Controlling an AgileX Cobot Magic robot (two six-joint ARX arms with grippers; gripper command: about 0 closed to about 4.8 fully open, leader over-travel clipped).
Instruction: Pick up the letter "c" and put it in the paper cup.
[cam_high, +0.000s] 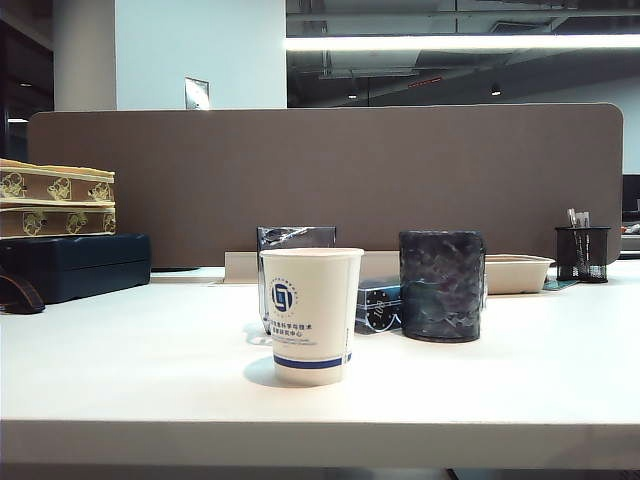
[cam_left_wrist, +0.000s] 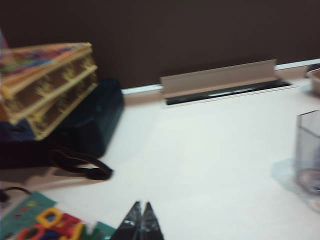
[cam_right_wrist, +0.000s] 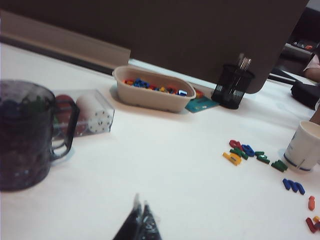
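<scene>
Letter "c": I can't pin it down in any view. Best candidates are the red pieces among the loose letters (cam_right_wrist: 250, 152) on the table in the right wrist view. One sits at the far end of that cluster, others near the frame edge. All are too small and blurred to read a shape. The left wrist view shows more coloured letters on a teal board (cam_left_wrist: 47, 222), also blurred. So I can't give an opening direction or long axis; whichever piece it is, they all look to be lying flat.

Paper cup (cam_high: 311, 315) stands upright mid-table in the exterior view, just in front of the dark mottled holder (cam_high: 441, 285). Seen side-on, so its inside is hidden. The right wrist view also has a white cup (cam_right_wrist: 305, 146) with a blue band beside the loose letters. I can't tell whether it's the same cup.

Left gripper (cam_left_wrist: 142, 205): jaws pinched together, nothing between them, hovering over bare table near the teal board. Right gripper (cam_right_wrist: 141, 202): also clenched and empty, over open table, well apart from the letters. Neither arm shows in the exterior view.

Progress, my read: nothing in hand and no "c" confirmed in a cup, so I'd treat locate, grasp, carry and drop as all outstanding.
</scene>
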